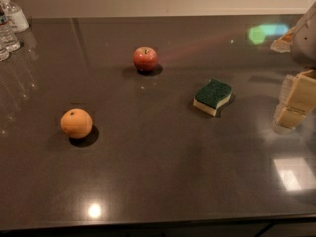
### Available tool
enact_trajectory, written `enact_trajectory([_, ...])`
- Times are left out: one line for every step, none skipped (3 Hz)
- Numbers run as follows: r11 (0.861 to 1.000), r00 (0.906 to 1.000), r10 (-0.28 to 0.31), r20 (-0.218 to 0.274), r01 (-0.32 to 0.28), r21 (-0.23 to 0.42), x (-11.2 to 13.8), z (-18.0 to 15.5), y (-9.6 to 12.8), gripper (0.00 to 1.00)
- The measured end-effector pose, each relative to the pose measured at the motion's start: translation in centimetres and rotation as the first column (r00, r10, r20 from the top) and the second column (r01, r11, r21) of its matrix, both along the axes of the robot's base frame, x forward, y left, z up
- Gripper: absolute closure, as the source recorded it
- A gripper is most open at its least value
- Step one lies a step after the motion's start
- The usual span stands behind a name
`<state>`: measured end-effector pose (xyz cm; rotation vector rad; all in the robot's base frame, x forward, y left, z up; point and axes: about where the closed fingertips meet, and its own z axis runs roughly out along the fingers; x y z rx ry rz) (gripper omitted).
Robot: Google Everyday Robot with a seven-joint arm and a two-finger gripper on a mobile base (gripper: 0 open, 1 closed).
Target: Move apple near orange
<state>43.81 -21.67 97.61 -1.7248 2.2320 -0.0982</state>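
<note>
Gripper: at the right edge of my view, well above the countertop, to the right of the sponge and clear of it.
Gripper state: it is spread wide; I see only tan blocks of it.
Sponge: green top, yellow underside, lying flat on the dark countertop; my landmark.
Apple: left of the sponge and farther back, stem up, touching nothing but the countertop.
Orange: well left of the sponge and nearer the front edge, stem dot up.
Apple to orange: well apart, the apple behind and to its right.
Water bottles: far left of the sponge, at the back corner.
</note>
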Motion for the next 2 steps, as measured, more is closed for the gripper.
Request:
enact_trajectory([1.000, 1.0000, 0.003, 0.000, -0.003, 0.007, 0.4, -0.1, 0.4, 0.00])
enact_trajectory([0.998, 0.9997, 0.010, 0.021, -0.011, 0.058, 2.6, -0.2, 1.4, 0.00])
